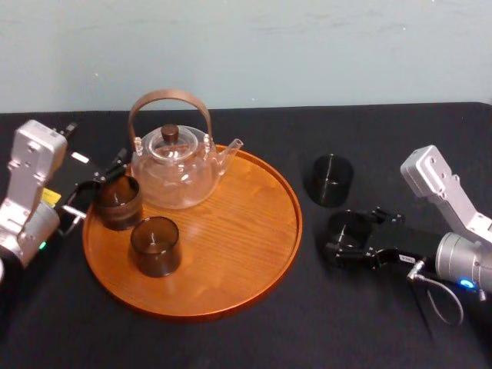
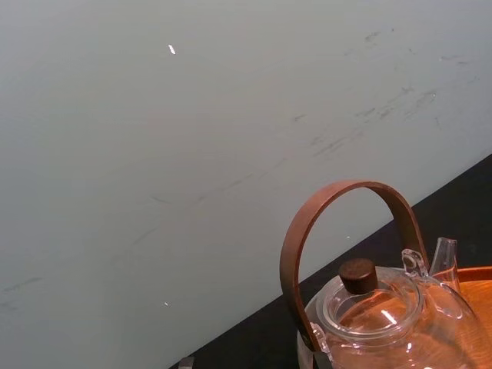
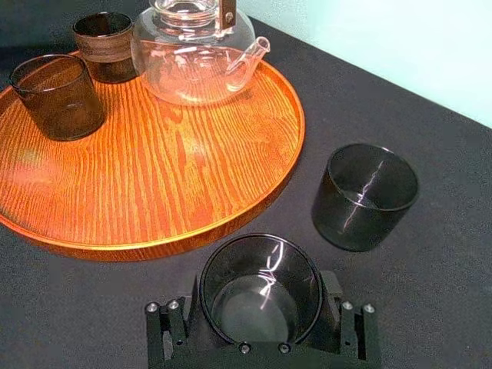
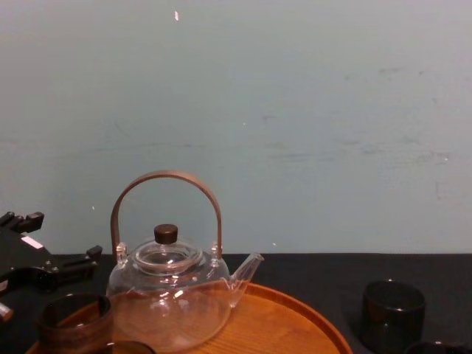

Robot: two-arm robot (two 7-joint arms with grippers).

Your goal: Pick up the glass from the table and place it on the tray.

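As its wrist view reveals, the right tool (image 3: 261, 311) has its open fingers around a glass (image 3: 260, 286)

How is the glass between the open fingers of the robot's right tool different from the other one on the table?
The near glass sits between the right tool's open fingers; the far glass stands free. The near glass is closer to the robot, the far glass closer to the wall. Both are dark, see-through, upright and off the tray. The left tool is at the tray's left edge.
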